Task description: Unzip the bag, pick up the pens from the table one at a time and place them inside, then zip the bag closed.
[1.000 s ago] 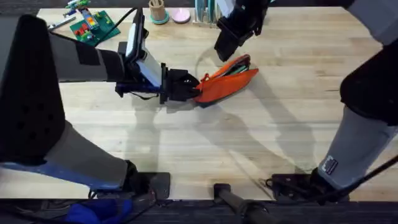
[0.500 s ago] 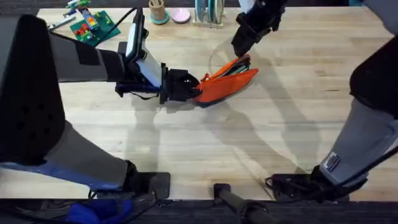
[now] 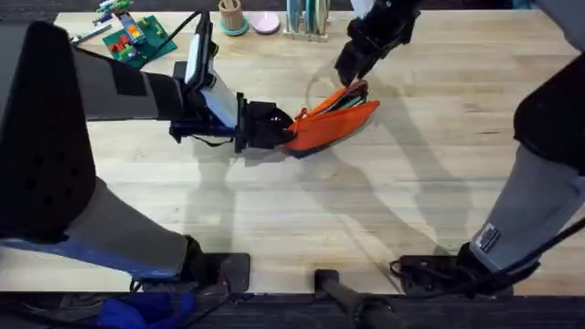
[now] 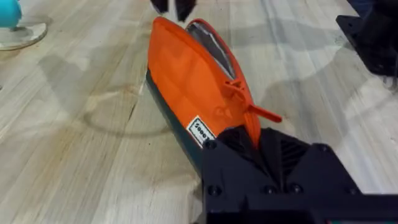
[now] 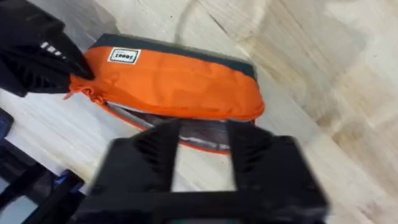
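The orange pencil pouch (image 3: pixel 331 122) lay near the middle of the worktop (image 3: pixel 302 210), toward its far side, its zipper still undone so the grey lining showed in both wrist views. The left claw (image 3: pixel 279 128) was clamped on the pouch's near end, right by the zipper pull (image 4: pixel 260 112), holding it upright. The right claw (image 3: pixel 352 66) hung just above the far end of the open mouth with its two black fingers (image 5: pixel 155 146) spread apart and nothing between them.

In the overhead view, slim shapes — one greenish — seemed to lie inside the opening, and no loose pen was visible on the bare planks around the pouch. From that I judged the unzipping done and the pens most likely already inside, though the pouch's interior was too shadowed to count them with certainty.

What was left, by that reading, was the closing: the right claw would need to find the pull — which sat at the left claw's end — and draw it along the teeth while the other end was held.
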You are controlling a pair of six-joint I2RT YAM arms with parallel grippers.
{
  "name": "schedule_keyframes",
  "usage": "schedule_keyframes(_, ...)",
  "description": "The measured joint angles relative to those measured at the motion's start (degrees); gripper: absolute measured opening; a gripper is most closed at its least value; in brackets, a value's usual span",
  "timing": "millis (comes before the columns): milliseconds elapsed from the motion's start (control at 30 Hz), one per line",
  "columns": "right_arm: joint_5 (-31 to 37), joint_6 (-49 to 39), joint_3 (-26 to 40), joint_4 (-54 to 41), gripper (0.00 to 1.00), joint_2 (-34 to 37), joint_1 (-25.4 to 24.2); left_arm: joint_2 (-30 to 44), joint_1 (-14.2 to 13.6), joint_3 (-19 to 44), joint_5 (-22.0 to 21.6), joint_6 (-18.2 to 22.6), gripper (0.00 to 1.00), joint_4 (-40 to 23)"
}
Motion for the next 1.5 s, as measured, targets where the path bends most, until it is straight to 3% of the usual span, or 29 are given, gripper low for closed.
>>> schedule_keyframes(67, 0.0, -1.1, 1.3, -0.5, 0.574, 0.0, 0.0, 0.0, 0.0, 0.0, 0.0, 0.0, 0.042, 0.0)
schedule_keyframes(167, 0.0, -1.9, 3.4, -0.9, 0.711, 0.0, 0.0, 0.0, 0.0, 0.0, 0.0, 0.0, 0.042, 0.0)
schedule_keyframes(200, 0.0, -2.4, 4.2, -1.0, 0.868, 0.0, 0.0, 0.0, 0.0, 0.0, 0.0, 0.0, 0.042, 0.0)
schedule_keyframes(233, 0.0, -2.8, 5.0, -1.0, 0.96, 0.0, 0.0, 0.0, 0.0, 0.0, 0.0, 0.0, 0.042, 0.0)
schedule_keyframes(267, 0.0, -3.1, 5.7, -1.0, 0.985, 0.0, 0.0, 0.0, 0.0, 0.0, 0.0, 0.0, 0.042, 0.0)
schedule_keyframes(600, 0.0, -11.1, 13.5, -1.5, 0.996, 0.0, 1.4, 0.0, 0.0, 0.0, 0.0, 0.0, 0.042, 0.0)
schedule_keyframes(1067, 0.0, -28.1, 13.8, -5.4, 0.997, 0.0, 7.6, 0.0, 0.0, 0.0, 0.0, 0.0, 0.042, 0.0)
schedule_keyframes(1500, -4.8, -32.3, 13.8, -9.2, 0.996, 0.0, 11.1, 0.0, 0.0, 0.0, 0.0, 0.0, 0.042, 0.0)
